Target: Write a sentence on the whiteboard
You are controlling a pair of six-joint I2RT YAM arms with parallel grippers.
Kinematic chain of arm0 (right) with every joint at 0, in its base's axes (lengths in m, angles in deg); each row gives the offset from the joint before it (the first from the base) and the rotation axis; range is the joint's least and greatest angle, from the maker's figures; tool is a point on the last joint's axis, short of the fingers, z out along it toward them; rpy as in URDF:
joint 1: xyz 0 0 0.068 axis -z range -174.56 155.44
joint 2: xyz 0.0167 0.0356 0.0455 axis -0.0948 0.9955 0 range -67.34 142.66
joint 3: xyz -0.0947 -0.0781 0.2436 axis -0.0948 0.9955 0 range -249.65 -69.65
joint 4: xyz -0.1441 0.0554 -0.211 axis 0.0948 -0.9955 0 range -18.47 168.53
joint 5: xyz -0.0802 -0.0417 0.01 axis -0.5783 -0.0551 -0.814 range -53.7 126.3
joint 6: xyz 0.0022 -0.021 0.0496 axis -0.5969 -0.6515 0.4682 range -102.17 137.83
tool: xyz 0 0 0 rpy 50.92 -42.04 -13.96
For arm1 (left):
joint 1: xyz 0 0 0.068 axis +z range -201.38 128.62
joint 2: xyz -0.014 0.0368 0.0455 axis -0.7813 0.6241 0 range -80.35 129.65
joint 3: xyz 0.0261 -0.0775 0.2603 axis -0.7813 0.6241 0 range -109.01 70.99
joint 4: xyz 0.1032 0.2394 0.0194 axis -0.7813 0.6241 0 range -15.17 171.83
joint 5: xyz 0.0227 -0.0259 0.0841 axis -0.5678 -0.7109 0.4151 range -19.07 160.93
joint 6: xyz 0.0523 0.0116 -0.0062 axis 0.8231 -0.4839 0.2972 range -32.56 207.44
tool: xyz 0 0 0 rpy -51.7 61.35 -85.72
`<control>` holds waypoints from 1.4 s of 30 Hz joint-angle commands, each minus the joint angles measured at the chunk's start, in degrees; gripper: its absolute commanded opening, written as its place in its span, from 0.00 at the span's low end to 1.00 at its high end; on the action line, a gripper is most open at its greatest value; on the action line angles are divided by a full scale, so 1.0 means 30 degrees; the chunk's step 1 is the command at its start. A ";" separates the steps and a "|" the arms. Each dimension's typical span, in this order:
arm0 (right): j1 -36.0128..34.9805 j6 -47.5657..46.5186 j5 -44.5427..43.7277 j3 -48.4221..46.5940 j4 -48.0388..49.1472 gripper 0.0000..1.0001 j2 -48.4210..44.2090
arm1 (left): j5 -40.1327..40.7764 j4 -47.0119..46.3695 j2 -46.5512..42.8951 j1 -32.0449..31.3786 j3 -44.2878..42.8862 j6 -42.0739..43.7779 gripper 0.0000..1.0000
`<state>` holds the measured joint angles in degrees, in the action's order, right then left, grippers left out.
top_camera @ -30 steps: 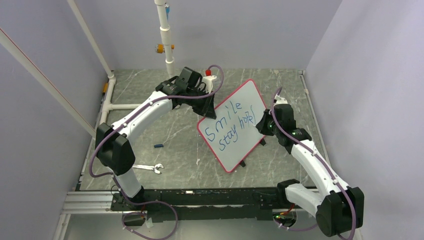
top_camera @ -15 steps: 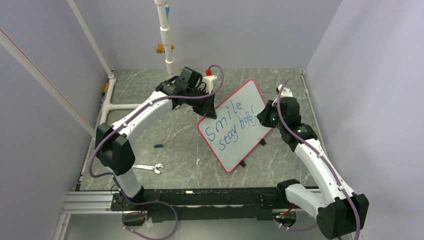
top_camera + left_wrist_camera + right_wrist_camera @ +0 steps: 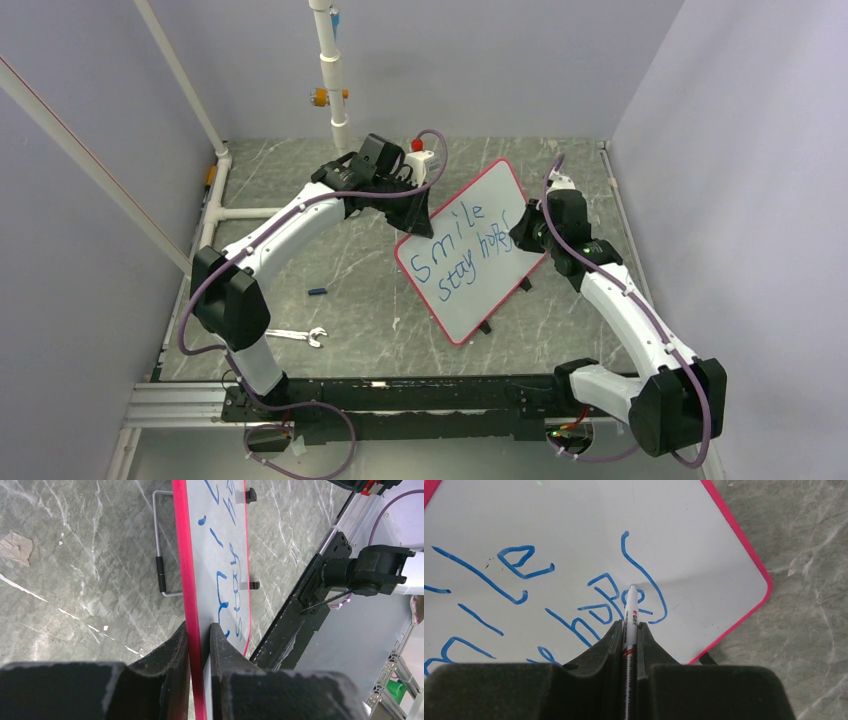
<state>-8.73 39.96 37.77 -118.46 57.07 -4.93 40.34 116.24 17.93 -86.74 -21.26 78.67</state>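
Note:
The whiteboard (image 3: 495, 300), white with a thin red rim, stands tilted in mid-table. Blue handwriting (image 3: 462, 250) on it reads "Smile" above "stay hopef". My left gripper (image 3: 418, 222) is shut on the board's upper left edge; in the left wrist view the red rim (image 3: 186, 575) sits between my fingers at the gripper (image 3: 199, 630). My right gripper (image 3: 522, 232) is shut on a white marker (image 3: 630, 612), its tip on the board at the "f" stroke (image 3: 644, 575) near the board's right corner. The whiteboard (image 3: 574, 515) fills the right wrist view; my right gripper (image 3: 628, 627) pinches the marker barrel.
A silver wrench (image 3: 297, 336) lies near the left arm's base. A small blue marker cap (image 3: 317, 292) lies on the grey marbled table left of the board. A white pole (image 3: 332, 75) stands at the back. The board's wire stand (image 3: 161, 560) shows behind it.
My right gripper with the marker has shifted slightly along the board's right end, and the "f" stroke after "hope" was already there. The left gripper has held still.

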 commanded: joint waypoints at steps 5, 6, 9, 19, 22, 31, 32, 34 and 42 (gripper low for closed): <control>0.0247 -0.0395 -0.1048 -0.0741 0.1261 0.00 0.0564 | 0.0183 0.0025 -0.0692 -0.0403 0.0046 0.1314 0.00; 0.0291 -0.0418 -0.1118 -0.0796 0.1262 0.00 0.0642 | 0.0225 0.0040 -0.0681 -0.0414 0.0039 0.1314 0.00; 0.0532 -0.0433 -0.1090 -0.0917 0.1360 0.00 0.0877 | 0.0219 0.0026 -0.0679 -0.0409 0.0046 0.1314 0.00; 0.0736 -0.0506 -0.1191 -0.1134 0.1136 0.00 0.0593 | 0.0243 0.0026 -0.0592 -0.0415 0.0017 0.1343 0.00; 0.0733 -0.0464 -0.1362 -0.1134 0.1058 0.00 0.0167 | 0.0222 0.0026 -0.0566 -0.0414 0.0013 0.1314 0.00; 0.0856 -0.0433 -0.1447 -0.1464 0.1248 0.00 0.0398 | 0.0220 0.0025 -0.0588 -0.0422 0.0042 0.1316 0.00; 0.0850 -0.0408 -0.1435 -0.1516 0.1308 0.00 0.0516 | 0.0182 0.0025 -0.0617 -0.0420 0.0045 0.1314 0.00; 0.0857 -0.0404 -0.1406 -0.1632 0.1401 0.00 0.0740 | 0.0198 0.0029 -0.0616 -0.0418 0.0046 0.1314 0.00; 0.0887 -0.0471 -0.0994 -0.1847 0.1615 0.00 0.1530 | 0.0234 0.0040 -0.0621 -0.0419 0.0023 0.1341 0.00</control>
<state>-6.37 39.17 33.99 -121.68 59.19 -0.97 40.34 116.24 17.93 -86.74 -21.26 78.67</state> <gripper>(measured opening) 0.124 0.185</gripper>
